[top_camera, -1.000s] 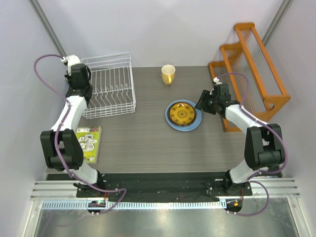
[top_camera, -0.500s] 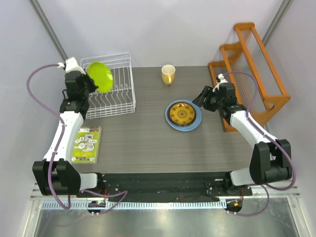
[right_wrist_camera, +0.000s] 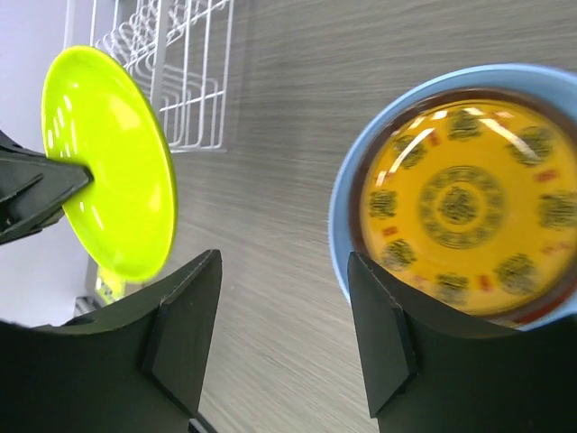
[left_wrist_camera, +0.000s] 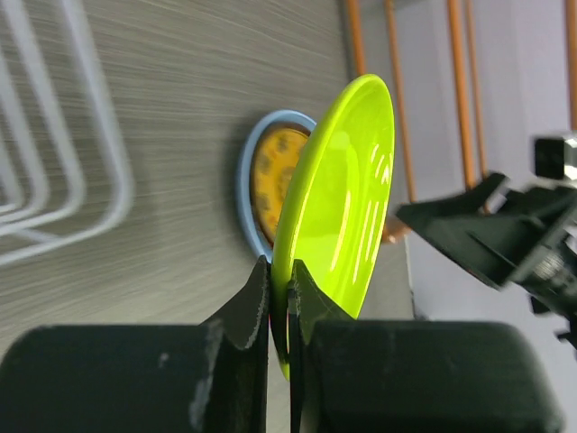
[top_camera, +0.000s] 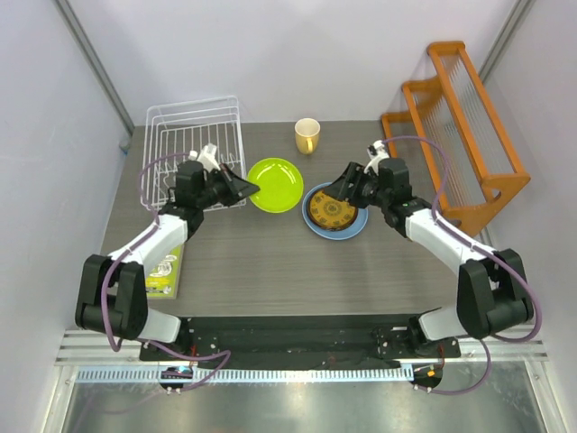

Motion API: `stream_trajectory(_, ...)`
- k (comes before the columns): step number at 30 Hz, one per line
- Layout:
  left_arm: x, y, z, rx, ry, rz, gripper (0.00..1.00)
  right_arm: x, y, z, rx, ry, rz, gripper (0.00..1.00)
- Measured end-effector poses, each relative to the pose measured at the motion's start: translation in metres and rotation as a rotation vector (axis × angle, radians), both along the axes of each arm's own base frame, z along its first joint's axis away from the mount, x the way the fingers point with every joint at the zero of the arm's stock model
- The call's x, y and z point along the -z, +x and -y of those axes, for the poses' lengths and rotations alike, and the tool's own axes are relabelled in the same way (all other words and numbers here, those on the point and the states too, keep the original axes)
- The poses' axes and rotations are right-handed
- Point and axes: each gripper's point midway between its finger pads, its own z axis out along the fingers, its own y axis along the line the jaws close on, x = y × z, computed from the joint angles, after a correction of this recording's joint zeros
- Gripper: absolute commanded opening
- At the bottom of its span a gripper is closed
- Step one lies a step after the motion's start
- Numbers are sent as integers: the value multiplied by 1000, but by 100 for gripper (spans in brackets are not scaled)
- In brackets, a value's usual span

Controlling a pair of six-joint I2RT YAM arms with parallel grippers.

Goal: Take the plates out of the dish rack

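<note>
My left gripper (top_camera: 248, 188) is shut on the rim of the plain lime green plate (top_camera: 276, 185) and holds it above the table, between the dish rack and the stack. In the left wrist view the fingers (left_wrist_camera: 279, 271) pinch the plate (left_wrist_camera: 347, 180) edge-on. The white wire dish rack (top_camera: 194, 144) stands at the back left with no plates showing in it. The yellow patterned plate (top_camera: 332, 214) lies on the light blue plate (top_camera: 353, 231), with a dark red rim between them. My right gripper (top_camera: 338, 191) is open and empty over the stack's left edge (right_wrist_camera: 284, 271).
A yellow cup (top_camera: 307, 135) stands at the back centre. An orange wooden slatted rack (top_camera: 460, 117) fills the back right corner. A printed green card (top_camera: 162, 266) lies at the left edge, partly under my left arm.
My left arm has lifted the lime green plate out of the dish rack and carried it right, towards the stack. My right gripper has moved left over the stack's edge.
</note>
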Motion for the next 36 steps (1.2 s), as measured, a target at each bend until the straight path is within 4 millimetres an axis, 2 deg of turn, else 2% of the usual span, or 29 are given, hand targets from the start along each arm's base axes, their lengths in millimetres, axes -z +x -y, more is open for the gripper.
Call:
stream_trajectory(5, -13, -13, 29, 93, -47, 30, 0, 12, 0, -27, -50, 47, -28, 64)
stream_trajectory(11, -7, -17, 32, 103, -51, 23, 0, 13, 0, -43, -84, 88, -29, 63)
stream_trajectory(26, 6, -15, 30, 72, -29, 1, 0, 5, 3, -43, -69, 91, -3, 64)
stream_trajectory(36, 18, -21, 46, 106, -18, -27, 0, 6, -3, -51, -99, 95, -9, 61)
